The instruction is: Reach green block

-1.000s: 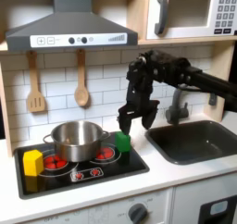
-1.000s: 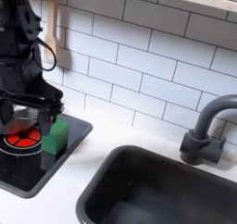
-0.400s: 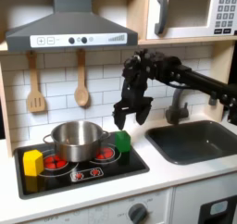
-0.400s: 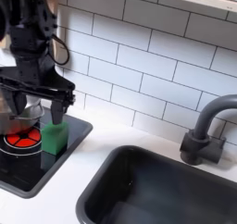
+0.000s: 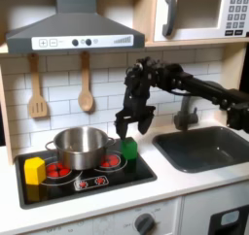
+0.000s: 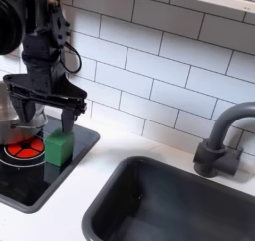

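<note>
Shifted leftward in the first exterior view, tool [image 5: 134, 123] [image 6: 47, 108] hung wide open, empty, directly above green block [image 5: 127, 148] [image 6: 58, 147].

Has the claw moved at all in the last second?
Yes. In the first exterior view, the claw shifted left, away from the faucet, and now hangs open above the green block.

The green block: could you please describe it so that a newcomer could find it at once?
Find the black stovetop left of the sink in the first exterior view. The green block sits at its back right corner, beside the steel pot, under the open claw. The similar block is yellow.
</note>
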Motion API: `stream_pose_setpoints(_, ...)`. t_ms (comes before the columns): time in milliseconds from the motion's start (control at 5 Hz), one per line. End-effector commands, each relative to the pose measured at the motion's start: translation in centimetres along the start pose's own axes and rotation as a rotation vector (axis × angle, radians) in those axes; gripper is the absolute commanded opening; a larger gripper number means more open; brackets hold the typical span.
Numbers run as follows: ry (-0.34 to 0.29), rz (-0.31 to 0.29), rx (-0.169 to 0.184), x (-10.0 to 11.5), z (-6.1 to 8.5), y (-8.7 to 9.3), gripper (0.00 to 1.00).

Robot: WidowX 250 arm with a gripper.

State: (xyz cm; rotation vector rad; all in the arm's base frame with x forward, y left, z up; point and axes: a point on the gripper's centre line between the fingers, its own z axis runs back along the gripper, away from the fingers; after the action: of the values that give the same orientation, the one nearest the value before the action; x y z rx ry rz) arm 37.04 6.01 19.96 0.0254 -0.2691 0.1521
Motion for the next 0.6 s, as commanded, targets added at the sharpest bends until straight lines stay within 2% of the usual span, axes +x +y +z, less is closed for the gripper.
stream_pose_setpoints(0, 0.023, -0.001, 0.002, 0.1, -1.8, -0.4, 1.00)
stream_pose_setpoints(200, 0.017, 0.012, 0.008, 0.6, -2.4, -0.2, 1.00)
stream_pose_setpoints(400, 0.039, -0.005, 0.009, 0.6, -3.6, -0.6, 1.00)
